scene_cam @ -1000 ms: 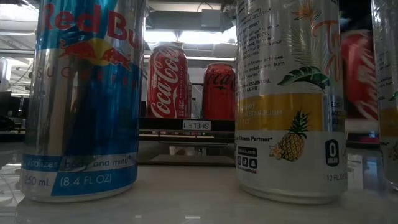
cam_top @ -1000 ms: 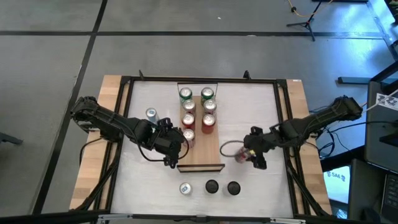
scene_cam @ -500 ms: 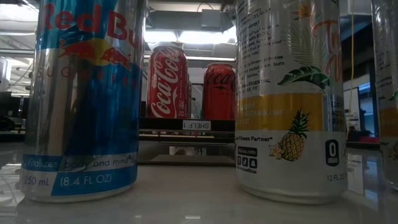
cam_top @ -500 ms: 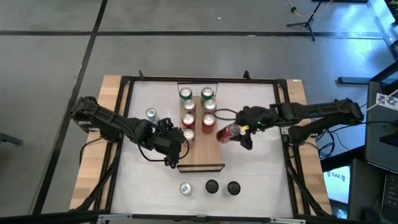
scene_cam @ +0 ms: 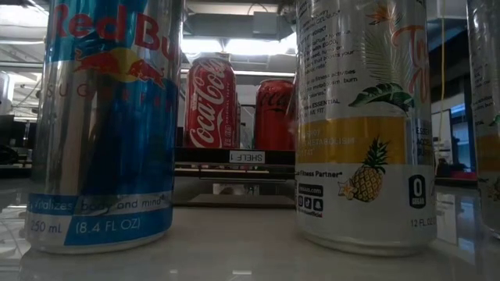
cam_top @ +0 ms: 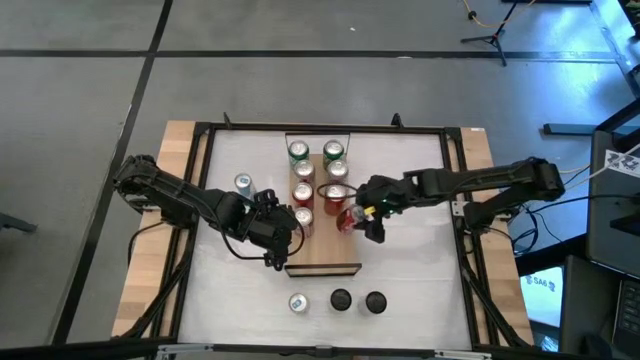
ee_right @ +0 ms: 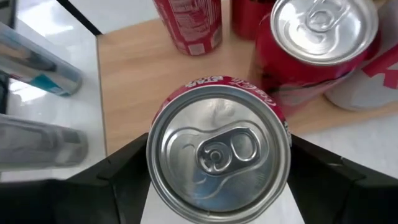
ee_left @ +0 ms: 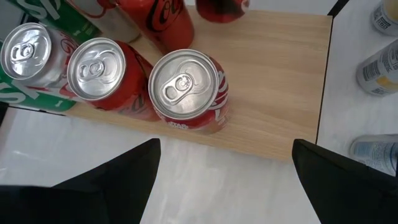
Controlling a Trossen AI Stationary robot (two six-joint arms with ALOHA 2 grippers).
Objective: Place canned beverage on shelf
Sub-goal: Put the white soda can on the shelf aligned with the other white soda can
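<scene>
Right gripper (cam_top: 357, 216) clamped on a red Coca-Cola can (ee_right: 219, 149), fingers on both its sides, can held at the right edge of the shelf (cam_top: 322, 252), just nearer than the right row's last can. Left gripper (cam_top: 278, 232) waits with fingers apart just left of the shelf, beside the nearest left-row can (ee_left: 185, 91), holding nothing.

Shelf carries seven cans (cam_top: 318, 178) in two rows: four left, three right, green ones at the far end, red nearer.

On the white tabletop (cam_top: 420, 290): one slim can (cam_top: 243, 184) at far left, three cans (cam_top: 338, 301) standing in a row near the front edge.

Low view reads "Red Bull" (scene_cam: 109, 125), 8.4 FL OZ; pineapple-print can (scene_cam: 361, 125), 12 FL OZ; shelf tag "SHELF 1" (scene_cam: 247, 157).
</scene>
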